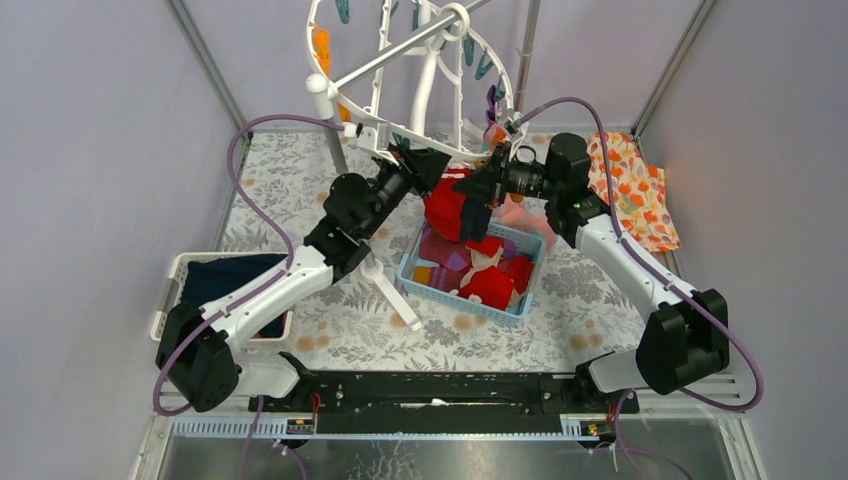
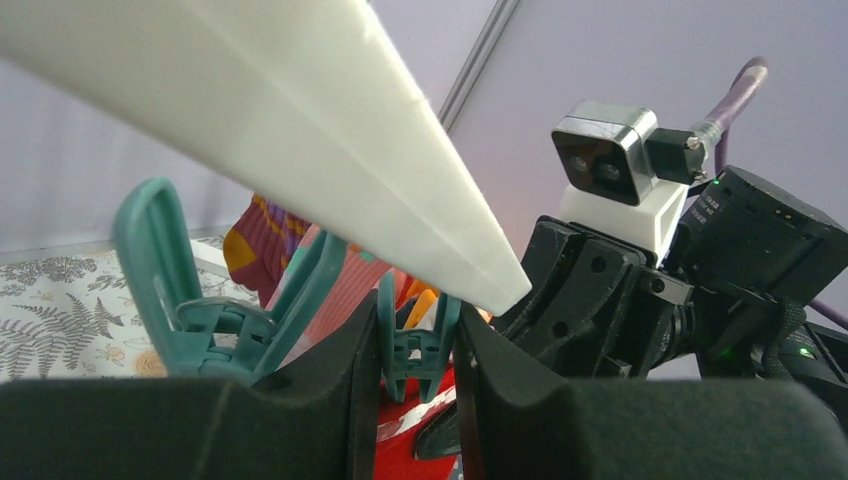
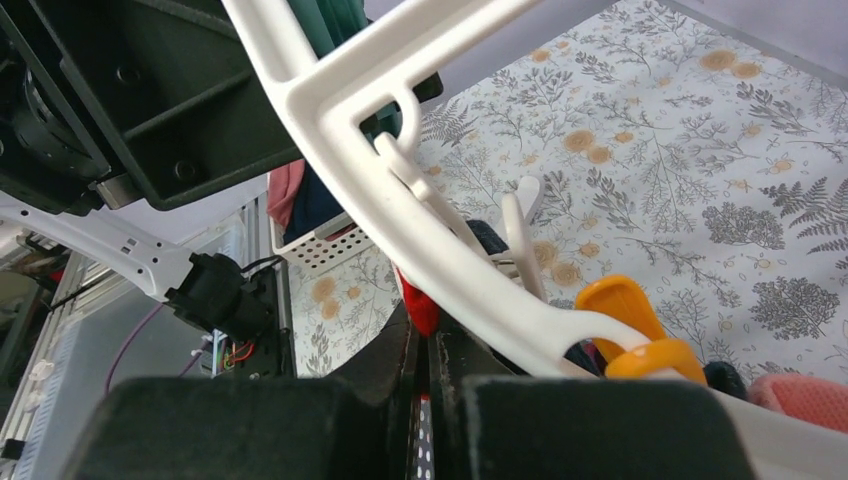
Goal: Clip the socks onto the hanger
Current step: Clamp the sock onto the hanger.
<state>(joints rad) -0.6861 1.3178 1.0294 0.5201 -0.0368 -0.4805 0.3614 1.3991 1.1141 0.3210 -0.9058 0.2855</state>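
Inspecting the clipping step, we find the left hand pressed against both handles of a teal clip under the rim of the hanger. We judge this is meant to spring the clip's mouth wide. The right hand is pinched on a red sock, held just beneath the hanger beside that clip, presumably to feed an edge in. We cannot confirm any fabric is inside the clip. Other socks lie in the blue basket below the hanger, on the counter.

Likely lab: walled robot bench
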